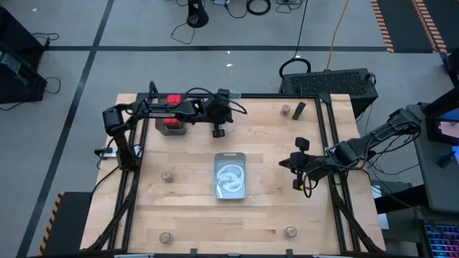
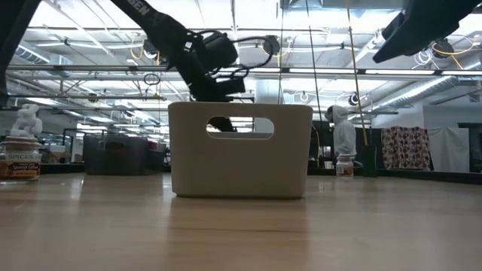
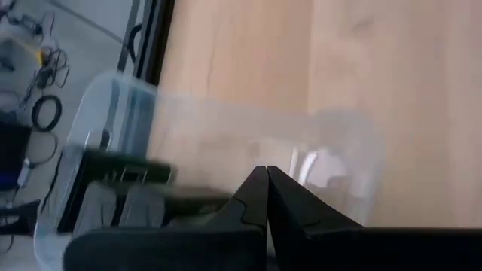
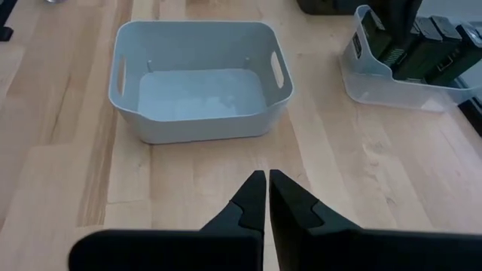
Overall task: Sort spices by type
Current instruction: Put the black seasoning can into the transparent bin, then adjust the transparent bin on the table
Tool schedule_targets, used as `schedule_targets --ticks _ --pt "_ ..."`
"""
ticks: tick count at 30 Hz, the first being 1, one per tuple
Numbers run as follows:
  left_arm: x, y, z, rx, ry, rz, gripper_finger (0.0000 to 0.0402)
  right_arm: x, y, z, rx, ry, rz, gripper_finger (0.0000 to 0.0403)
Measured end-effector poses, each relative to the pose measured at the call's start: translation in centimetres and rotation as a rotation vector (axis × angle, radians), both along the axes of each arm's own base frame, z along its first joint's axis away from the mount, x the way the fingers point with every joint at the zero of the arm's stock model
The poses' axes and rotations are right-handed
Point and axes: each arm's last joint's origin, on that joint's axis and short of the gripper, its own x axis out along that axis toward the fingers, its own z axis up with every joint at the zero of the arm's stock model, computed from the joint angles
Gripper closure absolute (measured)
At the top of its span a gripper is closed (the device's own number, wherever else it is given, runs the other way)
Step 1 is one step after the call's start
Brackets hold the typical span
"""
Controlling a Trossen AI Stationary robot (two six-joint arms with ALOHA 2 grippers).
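Closed and empty, the left gripper [image 3: 267, 181] is held over the clear bin [image 3: 113, 113] of black boxes [image 4: 422, 53], which could be knocked on descent.

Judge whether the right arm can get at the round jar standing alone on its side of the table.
Probably yes: the right tool, shut, is beside the grey bin, and only bare table lies between it and the jar.

A light wooden surface [image 1: 265, 215] stands on a grey floor [image 1: 72, 29] crossed by dark lines and loose cables [image 1: 258, 7]. Beyond it, ceiling light strips [image 2: 60, 15] glow over a patterned cloth [image 2: 407, 147].
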Motion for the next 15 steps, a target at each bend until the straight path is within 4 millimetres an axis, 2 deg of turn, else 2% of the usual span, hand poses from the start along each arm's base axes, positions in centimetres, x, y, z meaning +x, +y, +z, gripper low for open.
schedule_targets --ticks 5,10,12,15 --pt "1.3 -0.3 2.0 0.041 -0.071 -0.041 0.0395 0.0 -0.1 0.0 0.001 0.000 -0.006 0.0403" --pt "2.1 0.3 3.7 0.095 -0.199 -0.033 0.0395 0.1 -0.1 0.0 -0.013 0.003 0.005 0.0403" --pt "2.0 0.9 4.2 0.123 -0.194 0.017 0.0395 0.1 -0.1 0.0 -0.013 0.003 0.004 0.0403" --pt "1.1 1.7 4.7 0.184 -0.088 0.133 0.0395 0.1 -0.1 0.0 -0.010 0.003 0.005 0.0403"
